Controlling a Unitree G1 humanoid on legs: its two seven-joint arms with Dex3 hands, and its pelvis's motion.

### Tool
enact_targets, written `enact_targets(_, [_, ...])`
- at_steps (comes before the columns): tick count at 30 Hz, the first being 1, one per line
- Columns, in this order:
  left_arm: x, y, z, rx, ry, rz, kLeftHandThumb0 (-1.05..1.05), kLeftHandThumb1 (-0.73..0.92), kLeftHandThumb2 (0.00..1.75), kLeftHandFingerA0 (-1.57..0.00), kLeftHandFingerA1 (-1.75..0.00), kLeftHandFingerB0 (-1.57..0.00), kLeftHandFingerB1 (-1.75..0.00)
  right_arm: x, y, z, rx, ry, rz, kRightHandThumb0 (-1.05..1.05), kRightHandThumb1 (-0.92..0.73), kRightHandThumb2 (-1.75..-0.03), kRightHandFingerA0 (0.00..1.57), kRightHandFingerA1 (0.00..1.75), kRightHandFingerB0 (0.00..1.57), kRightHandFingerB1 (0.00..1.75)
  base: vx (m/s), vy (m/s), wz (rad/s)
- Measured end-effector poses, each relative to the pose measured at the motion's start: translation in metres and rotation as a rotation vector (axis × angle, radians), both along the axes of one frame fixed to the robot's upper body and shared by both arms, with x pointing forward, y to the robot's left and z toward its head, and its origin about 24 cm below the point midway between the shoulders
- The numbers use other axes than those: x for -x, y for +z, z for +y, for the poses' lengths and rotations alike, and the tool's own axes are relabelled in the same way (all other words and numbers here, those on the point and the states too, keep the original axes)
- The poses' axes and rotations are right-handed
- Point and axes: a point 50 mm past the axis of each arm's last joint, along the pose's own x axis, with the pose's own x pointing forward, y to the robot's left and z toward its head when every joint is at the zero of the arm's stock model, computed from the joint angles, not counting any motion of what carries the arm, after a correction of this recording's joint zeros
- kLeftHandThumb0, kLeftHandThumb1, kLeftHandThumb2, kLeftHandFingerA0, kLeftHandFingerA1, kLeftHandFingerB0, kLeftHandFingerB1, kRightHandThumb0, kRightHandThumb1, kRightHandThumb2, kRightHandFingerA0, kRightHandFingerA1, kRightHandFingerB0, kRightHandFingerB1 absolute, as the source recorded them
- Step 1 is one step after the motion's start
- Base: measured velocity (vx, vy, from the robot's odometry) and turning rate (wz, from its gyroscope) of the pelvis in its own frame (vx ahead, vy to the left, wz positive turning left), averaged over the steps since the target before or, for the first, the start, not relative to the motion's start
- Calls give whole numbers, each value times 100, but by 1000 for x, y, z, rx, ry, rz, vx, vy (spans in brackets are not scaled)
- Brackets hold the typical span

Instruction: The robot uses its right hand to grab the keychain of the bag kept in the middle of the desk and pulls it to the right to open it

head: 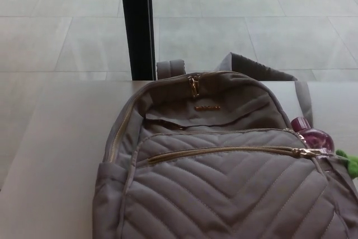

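No robot hand showed anywhere in the head view, left or right, so finger state could not be read for either; whether they were spread or closed on anything was not visible. Working left to right: pale desk [50, 155] bare on the left side, a black post [137, 23] standing behind it against a tiled floor [251, 20]. The grey quilted backpack [224, 183] lay flat across the middle and right of the desk, top toward the far edge. At its top sat a pair of gold zipper pulls [193, 86], meeting at the crown of the main compartment. Lower down, the front pocket zipper [224, 152] ran nearly level across the bag, its long axis left to right, teeth closed as far as could be seen along its length. Its gold slider [306, 152] sat at the right end of that run, and just beside it hung the purple keychain [316, 136], a rounded translucent charm lying against the bag's right shoulder. A green object [351, 160] poked in just right of it; what it was could not be told. Judgement: keychain lay on the right half of the frame, so the right hand would be the nearer one, entering from the right edge. With the slider already far right, little rightward travel looked to remain.
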Motion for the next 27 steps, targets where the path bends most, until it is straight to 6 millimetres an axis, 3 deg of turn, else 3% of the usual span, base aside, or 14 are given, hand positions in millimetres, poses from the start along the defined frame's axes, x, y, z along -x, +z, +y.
enact_targets(1, [1, 0, 0, 0, 1, 1, -89, 92, 75, -63, -65, -56, -48, 10, -7, -1, -27, -37, 22, -48, -70, -60, 12, 80, 10, 53, 0, 0, 0])
enact_targets(4, [2, 0, 0, 0, 3, 4, -84, 92, 72, -67, -68, -57, -49, 33, -20, -4, -92, -134, 48, -54, -47, -87, 22, 68, 24, 59, 0, 0, 0])
enact_targets(6, [2, 0, 1, -1, 13, -1, -83, 92, 70, -65, -66, -57, -48, 48, -28, -4, -144, -208, 39, -49, -64, -59, 34, 81, 35, 55, 0, 0, 0])
enact_targets(9, [2, 2, 4, -4, 42, -10, -85, 76, 92, -65, -66, -54, -53, 65, -39, -2, -213, -290, 22, -51, -51, -87, 58, 73, 42, 61, 0, 0, 0])
enact_targets(10, [2, 2, 5, -4, 56, -11, -81, 92, 74, -67, -62, -55, -46, 68, -43, 0, -239, -311, 16, -51, -50, -86, 67, 74, 46, 61, 0, 0, 0])
enact_targets(11, [2, 3, 6, -7, 62, -8, -81, 92, 76, -63, -61, -52, -46, 70, -46, 1, -257, -317, 18, -48, -63, -58, 73, 72, 53, 54, 0, 0, 0])
enact_targets(13, [4, 4, 8, -16, 64, 5, -84, 92, 73, -64, -63, -55, -48, 71, -54, 5, -294, -310, 29, -51, -61, -58, 76, 73, 54, 54, 0, 0, 0])
enact_targets(14, [5, 4, 9, -19, 64, 9, -85, 92, 73, -62, -63, -55, -47, 70, -55, 6, -305, -299, 34, -53, -49, -92, 84, 82, 50, 64, 0, 0, 0])
enact_targets(16, [6, 5, 11, -25, 65, 18, -87, 92, 72, -61, -64, -52, -46, 68, -57, 8, -314, -269, 45, -50, -62, -59, 85, 69, 61, 52, 0, 0, 0])
enact_targets(17, [7, 6, 12, -26, 65, 21, -81, 74, 114, -60, -69, -47, -58, 67, -57, 8, -317, -262, 47, -49, -61, -58, 86, 70, 62, 53, 0, 0, 0])
enact_targets(18, [9, 6, 12, -28, 64, 27, -81, 74, 114, -60, -69, -47, -58, 66, -58, 9, -321, -249, 50, -49, -61, -58, 86, 70, 62, 53, 0, 0, 0])
enact_targets(19, [9, 6, 12, -28, 63, 30, -85, 92, 74, -65, -65, -52, -48, 66, -58, 10, -324, -242, 52, -49, -61, -58, 84, 69, 63, 53, 0, 0, 0])
enact_targets(26, [12, 7, 14, -30, 80, 40, -86, 77, 91, -63, -65, -48, -52, 66, -61, 11, -330, -213, 80, -48, -63, -59, 82, 70, 59, 52, 0, 0, 0])
enact_targets(27, [11, 7, 15, -29, 87, 37, -80, 92, 72, -64, -60, -50, -46, 66, -61, 12, -329, -205, 86, -49, -63, -59, 82, 72, 60, 51, 0, 0, 0])
